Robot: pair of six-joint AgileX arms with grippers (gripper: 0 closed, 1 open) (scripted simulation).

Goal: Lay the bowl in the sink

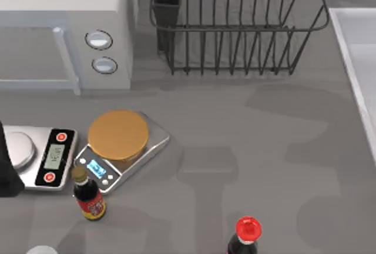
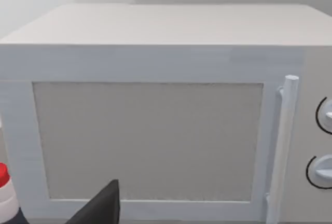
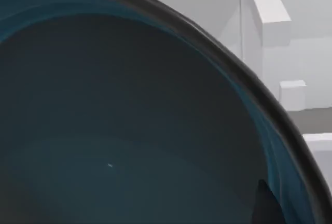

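Bowl up close to the right wrist cam; sink at the table's right edge.

L to R in the top view: a dark bit of the left arm (image 1: 7,169) sits at the far left edge, by a silver scale (image 1: 36,157) w/ 2 red buttons. The white microwave (image 1: 64,24) is behind it, w/ 2 round knobs. Next is a 2nd scale (image 1: 120,154) w/ a flat orange-tan disc (image 1: 118,134) on top. A small dark sauce bottle (image 1: 88,193) stands just in front. A red-capped bottle (image 1: 247,236) is at the front edge. The black wire rack (image 1: 235,24) is at the back. The pale sink (image 1: 357,66) is far right. The teal-blue bowl (image 3: 129,120) is very near the right wrist cam, dark inside. Left gripper (image 2: 101,206): can't tell if open or closed. Right gripper: can't tell either.
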